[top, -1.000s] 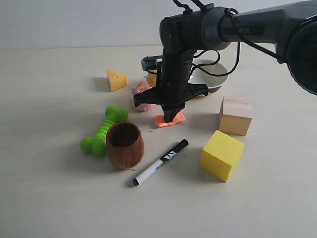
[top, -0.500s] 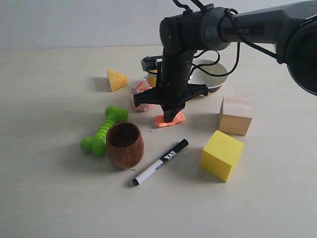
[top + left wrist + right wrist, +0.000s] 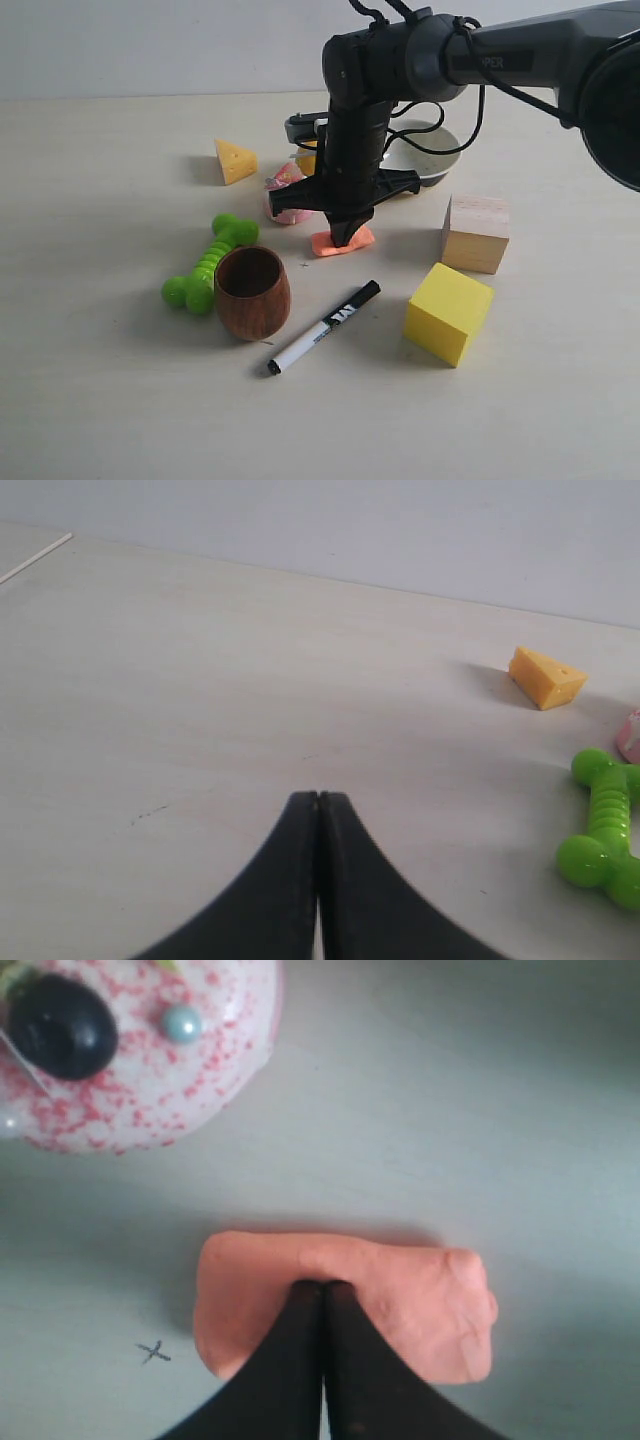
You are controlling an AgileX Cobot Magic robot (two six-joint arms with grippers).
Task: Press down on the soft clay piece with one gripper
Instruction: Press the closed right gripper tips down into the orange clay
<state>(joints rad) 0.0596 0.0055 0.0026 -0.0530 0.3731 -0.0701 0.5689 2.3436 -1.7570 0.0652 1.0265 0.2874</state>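
The salmon-orange soft clay piece (image 3: 342, 243) (image 3: 420, 1305) lies flat on the table in front of the pink-and-white cake piece (image 3: 287, 196) (image 3: 140, 1050). My right gripper (image 3: 346, 237) (image 3: 322, 1286) points straight down with its fingers shut together, and the tips rest on top of the clay, sunk a little into it. My left gripper (image 3: 318, 796) is shut with nothing in it, above bare table, and does not show in the exterior view.
Around the clay stand a wooden cup (image 3: 252, 292), a green dumbbell toy (image 3: 208, 262), a marker (image 3: 324, 327), a yellow block (image 3: 449, 312), a wooden block (image 3: 476, 233), a cheese wedge (image 3: 235, 161) and a white bowl (image 3: 425, 153).
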